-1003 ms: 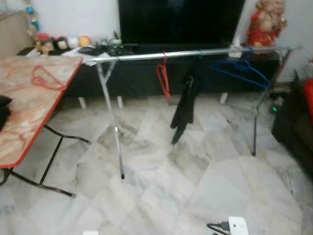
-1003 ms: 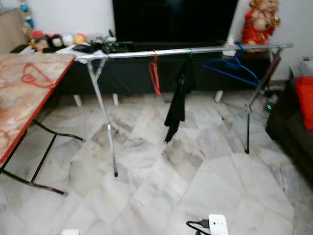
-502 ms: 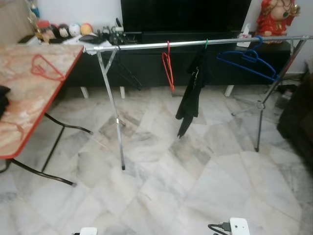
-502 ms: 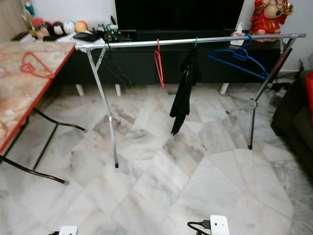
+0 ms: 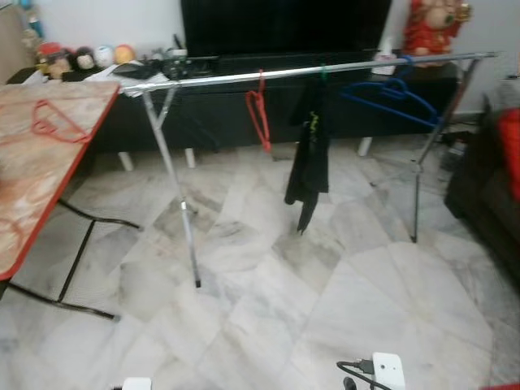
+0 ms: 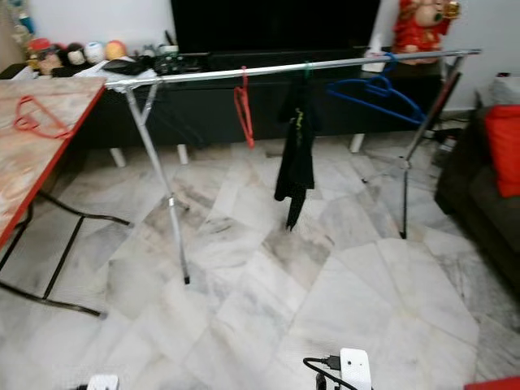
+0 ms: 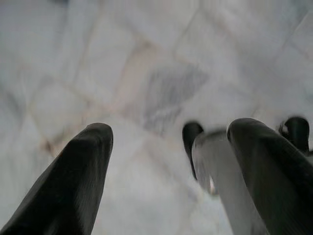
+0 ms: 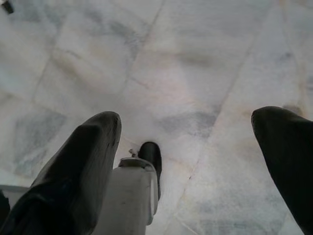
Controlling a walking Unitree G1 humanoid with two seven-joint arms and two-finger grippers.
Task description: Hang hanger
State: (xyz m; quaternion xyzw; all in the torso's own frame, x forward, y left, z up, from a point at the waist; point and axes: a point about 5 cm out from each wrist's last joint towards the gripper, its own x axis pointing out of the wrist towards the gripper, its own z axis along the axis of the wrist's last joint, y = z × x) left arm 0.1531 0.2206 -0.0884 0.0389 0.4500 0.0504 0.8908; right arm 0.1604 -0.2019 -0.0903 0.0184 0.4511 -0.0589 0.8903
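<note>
I stood on the marble floor (image 5: 268, 309) facing the drying rack (image 5: 268, 75), both arms in motion. My left gripper (image 7: 166, 161) pointed at the tiles, fingers spread wide w/ nothing between them; my right gripper (image 8: 188, 161) was likewise wide open and empty, over bare floor.

The rack's rail already carried a red hanger (image 5: 259, 119) near its middle, a black garment (image 5: 311, 158) just beside it, and a blue hanger (image 5: 388, 93) toward the rail's right end.

A second red hanger (image 5: 54, 126) lay flat on the folding table (image 5: 32, 203) at my left, near the table's far edge, well apart from the rack. In my judgement that was the one left to hang, tho I couldn't be certain.

Progress, as I read it: early. Nothing gripped, no approach to the table begun. Left to do: turn to the table, pick up the hanger, carry it over, hook it on a free stretch of rail, prob. the left part.
</note>
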